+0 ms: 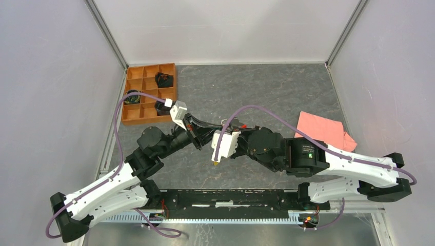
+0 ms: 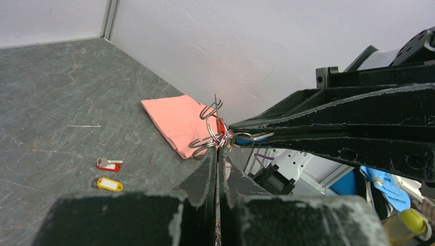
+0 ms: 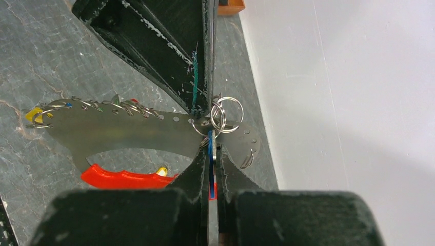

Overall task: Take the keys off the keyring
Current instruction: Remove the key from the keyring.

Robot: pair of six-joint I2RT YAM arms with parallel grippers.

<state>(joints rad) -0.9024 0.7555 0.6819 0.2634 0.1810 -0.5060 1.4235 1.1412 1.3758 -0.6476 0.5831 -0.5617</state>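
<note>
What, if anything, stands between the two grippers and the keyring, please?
Nothing visible. The left gripper and the right gripper are both shut right at the keyring, which is held in the air. The right gripper pinches a blue key.

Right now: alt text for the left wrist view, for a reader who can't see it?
The shut left tool and shut right tool meet at the keyring above the grey table, the right pinching a blue key. A red key and a yellow key lie loose near a pink cloth.

Pink cloth (image 2: 172, 120), red key (image 2: 109, 164) and yellow key (image 2: 107, 184) on mottled grey table (image 2: 51, 92).
</note>
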